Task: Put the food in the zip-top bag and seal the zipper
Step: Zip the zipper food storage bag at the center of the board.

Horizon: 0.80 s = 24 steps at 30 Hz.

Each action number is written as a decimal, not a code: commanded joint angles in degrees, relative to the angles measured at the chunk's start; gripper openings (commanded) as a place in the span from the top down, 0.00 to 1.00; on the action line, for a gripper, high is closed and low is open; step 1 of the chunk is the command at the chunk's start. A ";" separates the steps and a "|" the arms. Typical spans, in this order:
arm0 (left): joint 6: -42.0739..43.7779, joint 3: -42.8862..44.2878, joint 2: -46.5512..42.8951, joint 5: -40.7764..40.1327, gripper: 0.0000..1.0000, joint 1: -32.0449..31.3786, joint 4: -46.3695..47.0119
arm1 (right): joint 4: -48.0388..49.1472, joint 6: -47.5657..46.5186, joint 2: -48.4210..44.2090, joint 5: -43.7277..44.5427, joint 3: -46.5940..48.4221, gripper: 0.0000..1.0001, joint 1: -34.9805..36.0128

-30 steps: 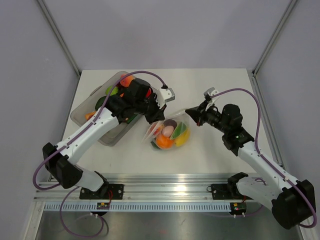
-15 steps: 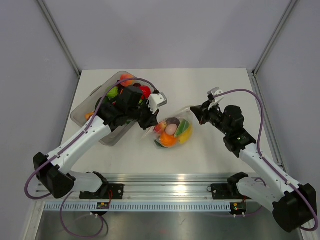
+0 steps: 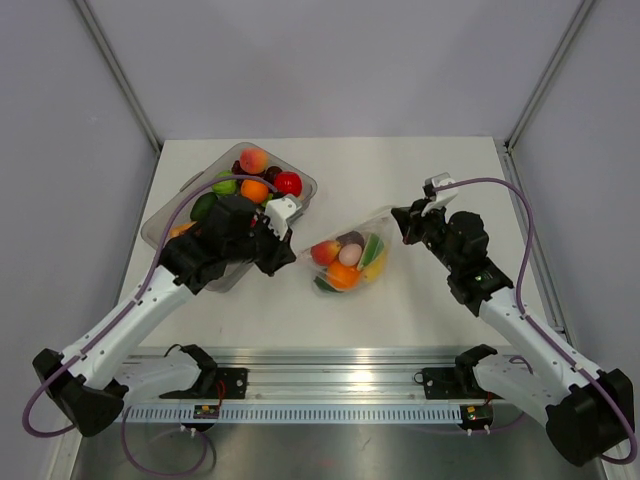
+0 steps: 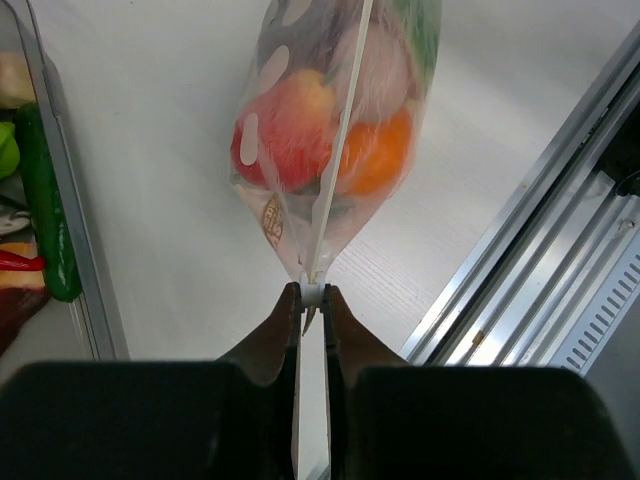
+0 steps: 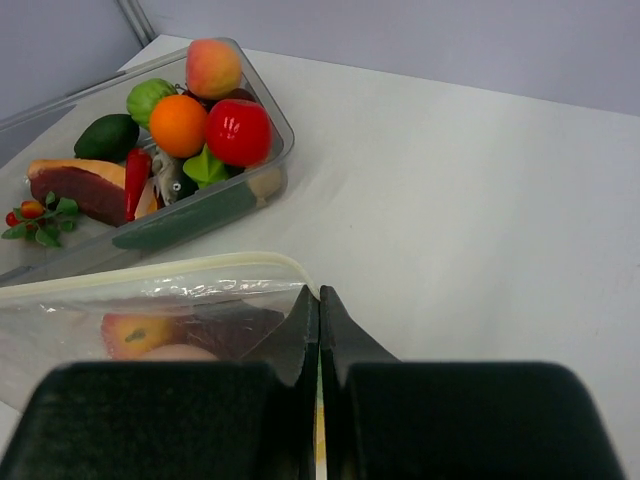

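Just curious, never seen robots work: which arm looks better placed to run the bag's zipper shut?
Probably left: the left gripper pinches the zipper, which runs straight ahead of it. The right gripper only holds a far corner of the zip-top bag.

The left arm (image 3: 130, 320) stretched from its base at the near left, up and to the right, with its wrist bent toward the middle. The left gripper (image 4: 312, 296) had its fingers nearly together, pinching the end of the zipper (image 4: 338, 150) between the tips. The right arm (image 3: 520, 330) reached from the near right, up and to the left, with its wrist turned leftward. The right gripper (image 5: 318, 298) was fully closed, its tips pressed flat on a corner of the zip-top bag (image 5: 190, 300). Whether they caught the seal strip itself or only the film beside it was hard to tell. The two grippers faced each other, well apart.
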 commanded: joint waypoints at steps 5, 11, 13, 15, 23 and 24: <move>-2.81 -0.59 -4.76 -5.22 1.00 0.54 -4.22 | 2.77 0.93 -1.83 5.72 0.46 1.00 -0.89; -4.48 -0.85 -5.11 -8.12 1.00 0.54 -3.80 | 4.69 2.78 -4.38 8.26 -1.73 1.00 -0.98; -4.65 -0.51 -4.06 -7.87 1.00 0.54 -3.09 | 5.49 3.31 -5.52 8.45 -2.53 1.00 -0.89; -4.65 0.98 -2.57 -5.85 1.00 0.54 -1.33 | 5.23 3.31 -5.70 8.62 -2.53 1.00 -0.98; -2.12 15.91 13.68 -4.61 1.00 0.62 0.17 | -0.22 1.38 -2.37 16.87 2.21 1.00 -1.15; -1.67 18.98 15.17 -4.26 1.00 0.80 0.08 | -0.22 1.03 -1.49 17.84 2.65 1.00 -1.85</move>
